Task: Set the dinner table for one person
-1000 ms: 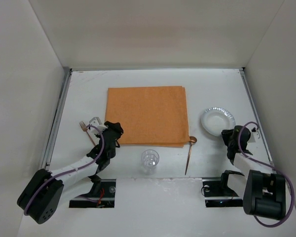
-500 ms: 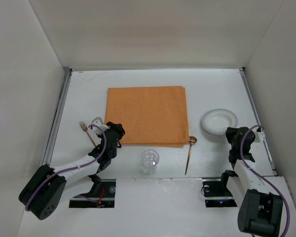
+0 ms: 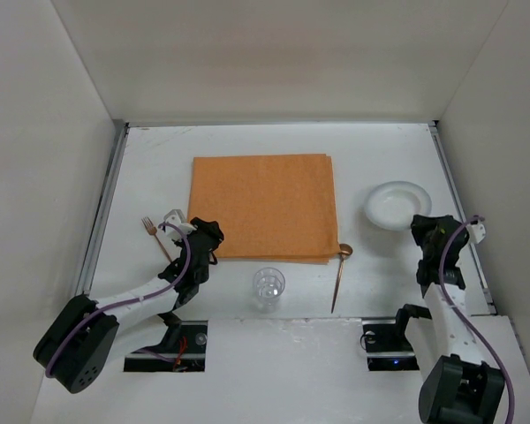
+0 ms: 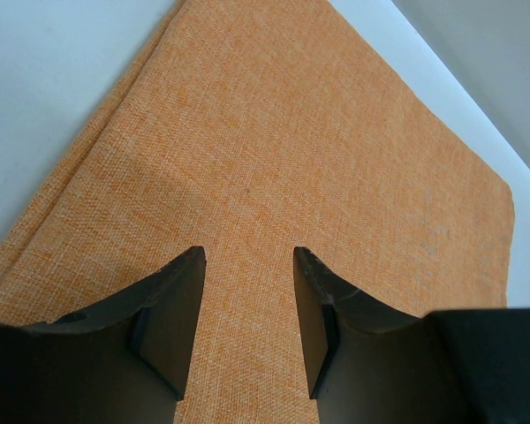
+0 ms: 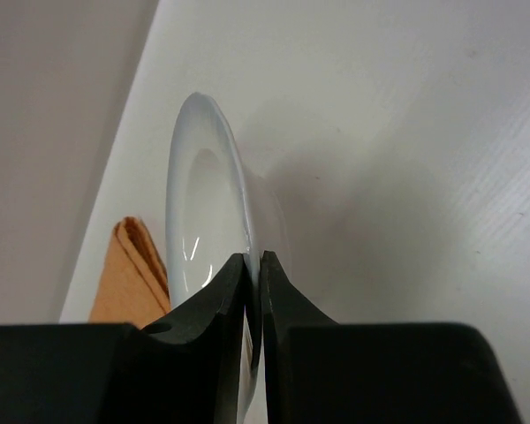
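Below everything, dinner table [image 3: 274, 141], flat, matte white

The tabletop [image 3: 247, 146] is matte white. The mat [image 3: 263, 205] is orange with a fine woven grain. The plate [image 3: 396, 205] is glossy white and the glass [image 3: 268, 289] is clear. The spoon [image 3: 339, 277] and fork [image 3: 150, 228] are coppery brown. The fingers [image 4: 172, 309] are black and the cables [image 3: 185, 256] are purple.

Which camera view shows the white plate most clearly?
The top external view: the whole round plate is seen from above, right of the orange placemat. The right wrist view shows it edge-on, its rim pinched by the right gripper, jaws closed. The left wrist view shows only placemat.
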`<state>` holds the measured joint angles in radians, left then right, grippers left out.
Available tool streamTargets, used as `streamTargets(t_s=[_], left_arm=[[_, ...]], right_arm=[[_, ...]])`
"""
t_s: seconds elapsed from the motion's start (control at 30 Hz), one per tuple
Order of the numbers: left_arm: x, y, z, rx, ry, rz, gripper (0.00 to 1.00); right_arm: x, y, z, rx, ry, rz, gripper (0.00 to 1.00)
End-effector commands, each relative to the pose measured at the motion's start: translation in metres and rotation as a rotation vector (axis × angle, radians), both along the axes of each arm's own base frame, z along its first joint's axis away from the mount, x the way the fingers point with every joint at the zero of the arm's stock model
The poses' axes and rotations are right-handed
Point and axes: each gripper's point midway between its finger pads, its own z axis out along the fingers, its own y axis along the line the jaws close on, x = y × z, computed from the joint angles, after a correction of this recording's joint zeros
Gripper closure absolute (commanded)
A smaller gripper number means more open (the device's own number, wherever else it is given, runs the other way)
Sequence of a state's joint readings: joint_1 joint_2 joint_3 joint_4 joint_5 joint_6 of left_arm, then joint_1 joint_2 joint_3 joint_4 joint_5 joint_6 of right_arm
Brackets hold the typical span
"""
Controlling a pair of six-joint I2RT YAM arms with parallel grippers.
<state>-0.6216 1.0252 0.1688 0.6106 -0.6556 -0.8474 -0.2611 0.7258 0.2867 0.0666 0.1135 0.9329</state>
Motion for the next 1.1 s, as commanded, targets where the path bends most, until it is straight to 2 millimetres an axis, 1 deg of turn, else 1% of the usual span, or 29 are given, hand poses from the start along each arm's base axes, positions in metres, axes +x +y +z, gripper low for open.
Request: streamTargets(t_s=[0.0, 0.07, 0.13, 0.2, 0.3, 0.37, 0.4, 0.47, 0.6, 0.77, 0.8, 0.87, 0.93, 1.03, 1.07], left_arm=[[0.010, -0.004, 0.024, -0.048, -0.071, 0.011, 0.58], [0.011, -0.005, 0.021, -0.044, -0.062, 0.010, 0.58], [0.011, -0.006, 0.021, -0.046, -0.062, 0.004, 0.58], [0.011, -0.005, 0.022, -0.047, -0.064, 0.007, 0.58], [0.012, 0.002, 0.017, -0.038, -0.051, 0.026, 0.58], [0.012, 0.006, 0.019, -0.041, -0.057, 0.036, 0.58], [0.012, 0.007, 0.021, -0.045, -0.064, 0.041, 0.58], [0.013, 0.011, 0.020, -0.043, -0.062, 0.053, 0.58], [0.015, 0.017, 0.012, -0.059, -0.039, 0.067, 0.58], [0.016, 0.023, 0.006, -0.071, -0.020, 0.085, 0.58], [0.016, 0.025, 0.007, -0.076, -0.023, 0.090, 0.59], [0.016, 0.030, 0.008, -0.079, -0.026, 0.102, 0.59], [0.015, 0.034, 0.008, -0.080, -0.025, 0.114, 0.59], [0.015, 0.034, 0.010, -0.087, -0.031, 0.115, 0.59], [0.015, 0.034, 0.009, -0.085, -0.027, 0.115, 0.59]], right_arm=[[0.023, 0.006, 0.089, -0.015, -0.250, 0.049, 0.91], [0.031, 0.020, 0.102, 0.012, -0.279, 0.099, 0.91], [0.039, 0.040, 0.115, 0.045, -0.309, 0.164, 0.91], [0.050, 0.071, 0.129, 0.085, -0.339, 0.257, 0.91], [0.063, 0.118, 0.149, 0.118, -0.372, 0.380, 0.91], [0.071, 0.152, 0.163, 0.141, -0.403, 0.460, 0.91], [0.075, 0.169, 0.168, 0.159, -0.415, 0.495, 0.91], [0.085, 0.202, 0.172, 0.193, -0.414, 0.563, 0.90], [0.107, 0.263, 0.165, 0.222, -0.396, 0.674, 0.91], [0.131, 0.315, 0.150, 0.257, -0.386, 0.749, 0.90], [0.134, 0.325, 0.147, 0.268, -0.379, 0.767, 0.90], [0.138, 0.343, 0.142, 0.285, -0.368, 0.796, 0.90], [0.141, 0.354, 0.138, 0.277, -0.360, 0.806, 0.90], [0.147, 0.365, 0.120, 0.283, -0.320, 0.803, 0.90], [0.148, 0.369, 0.111, 0.282, -0.303, 0.804, 0.90]])
